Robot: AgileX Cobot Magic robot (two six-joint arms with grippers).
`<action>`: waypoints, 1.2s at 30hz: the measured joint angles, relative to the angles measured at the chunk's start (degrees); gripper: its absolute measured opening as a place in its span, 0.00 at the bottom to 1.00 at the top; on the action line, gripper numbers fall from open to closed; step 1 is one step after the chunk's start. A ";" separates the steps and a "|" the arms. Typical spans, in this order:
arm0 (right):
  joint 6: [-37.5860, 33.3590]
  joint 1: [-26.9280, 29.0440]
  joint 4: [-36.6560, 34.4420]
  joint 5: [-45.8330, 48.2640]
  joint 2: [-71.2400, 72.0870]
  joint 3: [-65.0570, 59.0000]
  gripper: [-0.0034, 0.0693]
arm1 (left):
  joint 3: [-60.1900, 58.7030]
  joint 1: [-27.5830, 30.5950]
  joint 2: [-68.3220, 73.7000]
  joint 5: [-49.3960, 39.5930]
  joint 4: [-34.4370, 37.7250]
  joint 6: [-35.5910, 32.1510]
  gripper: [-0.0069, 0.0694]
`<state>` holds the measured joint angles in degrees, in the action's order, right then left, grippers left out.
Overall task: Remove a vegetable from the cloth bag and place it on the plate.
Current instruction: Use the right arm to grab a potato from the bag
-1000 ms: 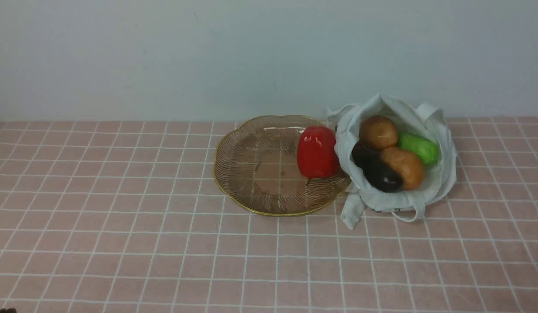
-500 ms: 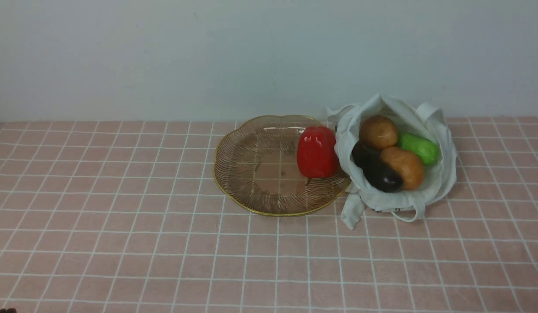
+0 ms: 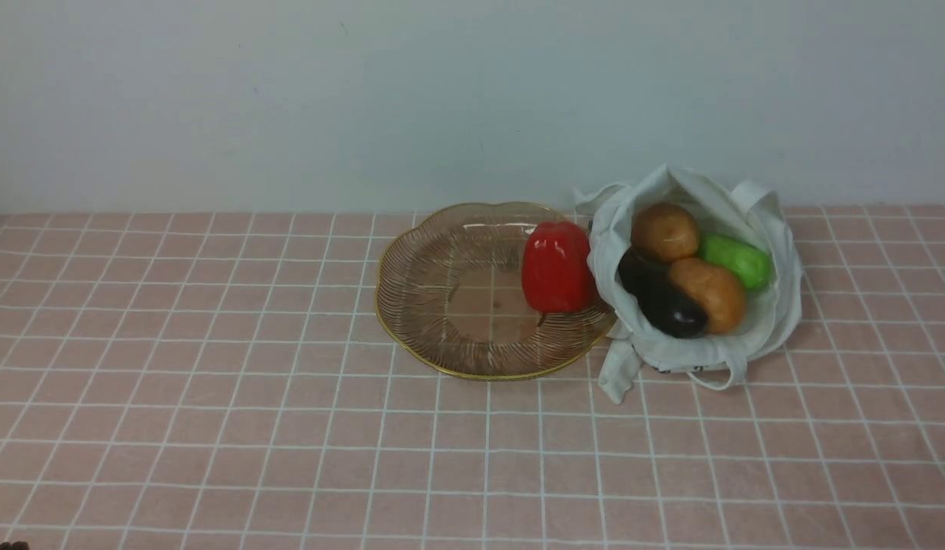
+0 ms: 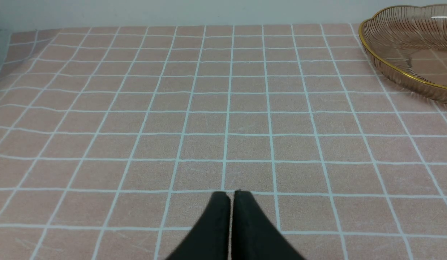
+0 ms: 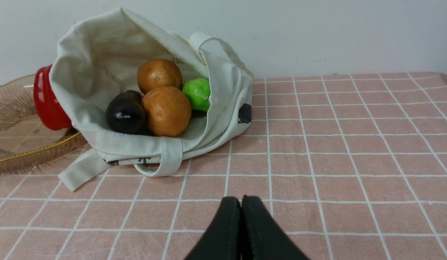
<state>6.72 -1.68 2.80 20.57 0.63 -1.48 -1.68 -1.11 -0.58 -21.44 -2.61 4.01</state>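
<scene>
Facing forward over the table (image 3: 212, 428), both grippers are clenched with nothing held. The left gripper (image 4: 232, 193) shows its two tips pressed together, and so does the right gripper (image 5: 240, 198). Neither has begun an approach.

The cloth bag (image 5: 97, 68) lies on its side ahead of the right gripper and well apart from it. Its mouth is turned toward that gripper, so the contents are exposed to a forward reach. The vegetable (image 5: 166, 111), the oblong orange-tan potato, sits inside the bag at the front of the pile, nearest the right gripper. It touches a dark eggplant (image 5: 125, 113) on one side. A rounder brown potato (image 5: 159, 75) and a green vegetable (image 5: 198, 94) lie behind it.

The plate (image 3: 422, 283) stands ahead of the left gripper and off toward the right arm. Its rim is just beside the bag, which keeps the transfer short. A red bell pepper (image 3: 556, 267) already stands on the bag-side part of the plate, and the centre and far side are bare.

Judgement: the task is at its start. The right gripper is the better placed arm and must release its jaws before entering the bag. Contact with the eggplant or snagging a loop handle (image 5: 162, 159) is the main hazard.
</scene>
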 joint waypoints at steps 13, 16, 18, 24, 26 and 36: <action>3.84 0.00 -9.64 -7.12 0.00 -0.14 0.02 | 0.00 0.00 0.00 0.00 0.00 0.00 0.08; 8.44 0.00 -19.45 -11.45 0.00 -0.14 0.02 | 0.00 0.00 0.00 0.00 0.00 0.00 0.08; 11.54 0.00 -27.35 -13.31 0.00 -0.14 0.02 | 0.00 0.00 0.00 0.00 0.00 0.00 0.08; 12.68 0.00 -38.79 -14.71 0.00 -0.14 0.02 | 0.00 0.00 0.00 0.00 0.00 0.00 0.08; 12.60 0.00 -39.60 -14.99 0.00 -0.14 0.02 | 0.00 0.00 0.00 0.00 0.00 0.00 0.08; 6.50 0.00 -36.59 -19.50 0.00 2.20 0.02 | 0.00 0.00 0.00 0.00 0.00 0.00 0.08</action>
<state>13.22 -1.68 -33.79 1.07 0.63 0.72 -1.68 -1.11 -0.58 -21.44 -2.61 4.01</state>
